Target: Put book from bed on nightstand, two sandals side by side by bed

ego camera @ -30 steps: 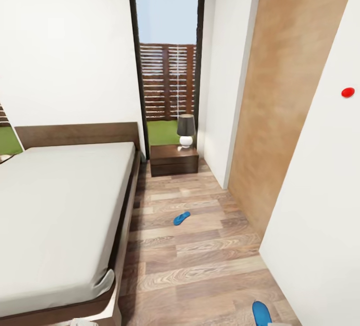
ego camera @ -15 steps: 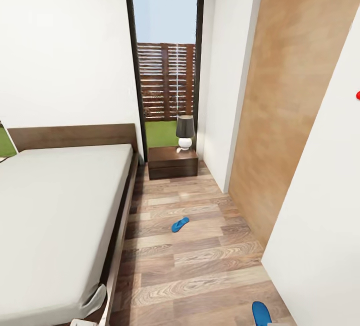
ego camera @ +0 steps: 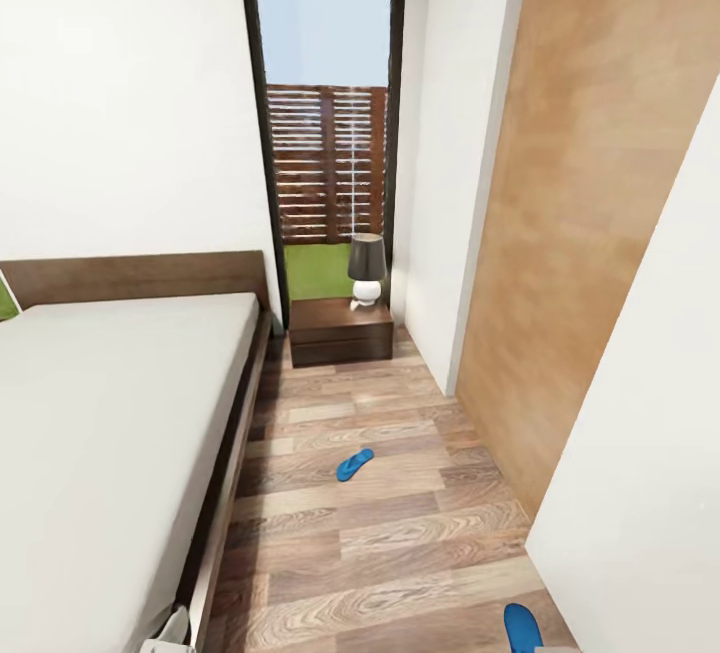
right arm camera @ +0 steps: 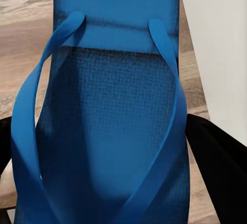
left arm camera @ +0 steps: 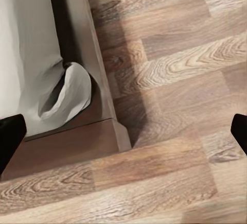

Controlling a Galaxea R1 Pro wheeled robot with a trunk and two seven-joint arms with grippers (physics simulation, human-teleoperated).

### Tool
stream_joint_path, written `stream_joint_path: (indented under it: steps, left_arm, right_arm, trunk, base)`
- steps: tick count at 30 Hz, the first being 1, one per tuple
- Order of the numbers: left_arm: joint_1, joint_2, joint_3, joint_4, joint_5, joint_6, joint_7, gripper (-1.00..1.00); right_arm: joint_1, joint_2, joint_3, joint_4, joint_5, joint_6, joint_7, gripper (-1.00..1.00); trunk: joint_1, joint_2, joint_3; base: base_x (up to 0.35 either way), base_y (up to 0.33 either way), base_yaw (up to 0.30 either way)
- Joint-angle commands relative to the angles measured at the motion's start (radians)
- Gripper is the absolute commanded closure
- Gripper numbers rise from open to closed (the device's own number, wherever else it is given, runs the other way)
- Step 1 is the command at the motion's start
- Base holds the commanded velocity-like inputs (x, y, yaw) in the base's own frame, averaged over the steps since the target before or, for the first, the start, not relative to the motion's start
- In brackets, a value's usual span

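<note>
Your head view has crept forward since a second ago: less of the bed (ego camera: 110,413) shows at the left, and the red dot on the right wall is gone from view. One sandal (ego camera: 354,464) lies on the floor (ego camera: 400,533) midway to the nightstand (ego camera: 340,330). The other sandal (right arm camera: 103,131) sits pinched between your right gripper's (right arm camera: 110,157) fingers (right arm camera: 218,167), while your left gripper's (left arm camera: 123,131) fingers (left arm camera: 10,139) hang spread wide over the bed's near corner.

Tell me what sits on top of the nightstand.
A lamp with a dark shade and a white base stands on the nightstand, near its right rear corner. What's in its drawers is hidden.
</note>
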Motion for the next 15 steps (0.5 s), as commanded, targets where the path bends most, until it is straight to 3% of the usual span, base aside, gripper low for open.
stream_joint_path:
  steps: [1,15]
  left_arm:
    - [-0.001,0.001,-0.006,0.001,0.003,-0.004,0.0,-1.0]
    - [-0.001,0.0,-0.006,0.001,0.003,-0.004,0.0,-1.0]
  right_arm:
    - [-0.001,0.0,0.001,0.001,-0.003,-0.004,-0.002,1.0]
    - [-0.001,0.001,0.001,0.001,-0.003,-0.004,-0.002,1.0]
  trunk:
    - [0.001,-0.001,-0.001]
    - [0.001,-0.001,-0.001]
  base:
    - [0.241,-0.028,0.0]
    - [0.242,0.024,0.0]
